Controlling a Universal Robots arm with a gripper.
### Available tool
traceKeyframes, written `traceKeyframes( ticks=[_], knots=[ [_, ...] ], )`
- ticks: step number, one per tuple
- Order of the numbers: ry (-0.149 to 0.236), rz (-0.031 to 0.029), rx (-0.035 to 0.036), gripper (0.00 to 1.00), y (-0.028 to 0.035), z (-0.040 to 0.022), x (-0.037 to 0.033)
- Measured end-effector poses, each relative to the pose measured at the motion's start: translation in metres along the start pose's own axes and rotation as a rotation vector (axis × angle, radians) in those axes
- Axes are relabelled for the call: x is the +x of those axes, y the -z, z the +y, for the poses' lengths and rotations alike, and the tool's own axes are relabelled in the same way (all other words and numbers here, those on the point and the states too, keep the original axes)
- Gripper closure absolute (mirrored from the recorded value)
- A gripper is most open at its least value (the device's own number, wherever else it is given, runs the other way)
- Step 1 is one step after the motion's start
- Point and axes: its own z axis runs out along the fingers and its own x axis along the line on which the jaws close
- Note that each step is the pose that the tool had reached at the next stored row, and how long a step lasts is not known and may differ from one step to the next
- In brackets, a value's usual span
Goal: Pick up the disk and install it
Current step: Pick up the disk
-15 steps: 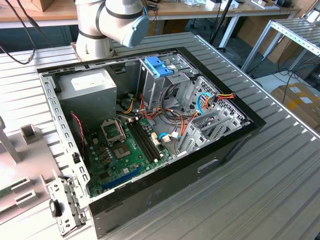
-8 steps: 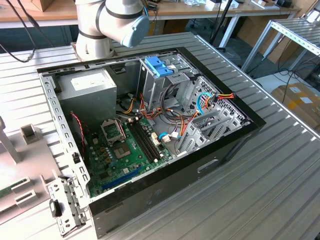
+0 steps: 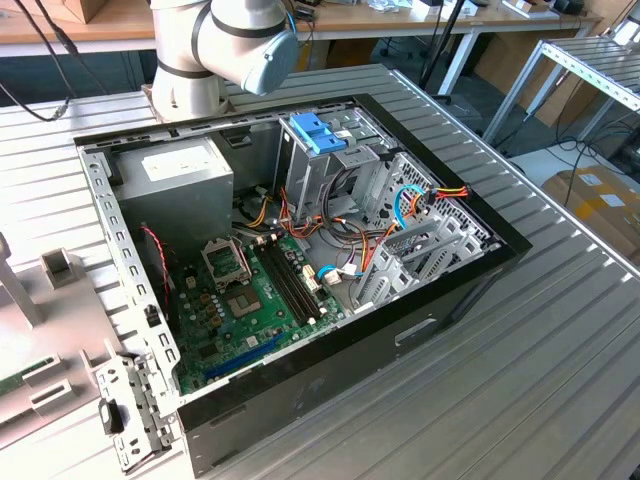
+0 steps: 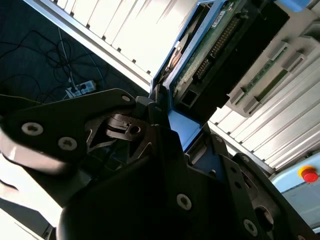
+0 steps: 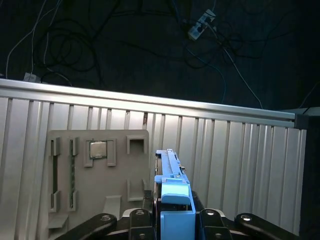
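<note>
In both wrist views my gripper [image 5: 175,222] is shut on the disk [image 5: 170,167], clamping its light-blue plastic side pieces. The first wrist view has the disk edge-on, lifted above the ribbed metal table near a grey parts holder [image 5: 100,175]. Its green circuit-board side [image 4: 220,45] and a dark connector edge face the camera in the second wrist view, with the gripper [image 4: 182,130] closed around the blue end. In the exterior view the open computer case [image 3: 400,335] lies on the table, with a metal drive cage [image 3: 310,175] at its back.
Inside the case are a grey power-supply box [image 3: 185,175], a green motherboard [image 3: 250,300], bundles of cables [image 3: 400,215] and a light-blue latch [image 3: 318,132] on the cage. The arm's base [image 3: 195,60] stands behind the case. A table edge rail [image 5: 150,102] borders dark floor with cables.
</note>
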Motion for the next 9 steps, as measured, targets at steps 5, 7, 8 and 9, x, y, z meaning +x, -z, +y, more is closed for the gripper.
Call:
traceKeyframes(
  ticks=[5, 7, 8, 9],
  knots=[
    [0.0, -0.0026, 0.0002, 0.63, 0.0064, 0.0002, -0.0009],
    [0.0, -0.0031, 0.0002, 0.63, 0.0079, 0.0002, -0.0011],
    [0.0, -0.0034, 0.0003, 0.63, 0.0088, 0.0003, -0.0012],
    [0.0, -0.0038, 0.0003, 0.63, 0.0098, 0.0003, -0.0014]
  ],
)
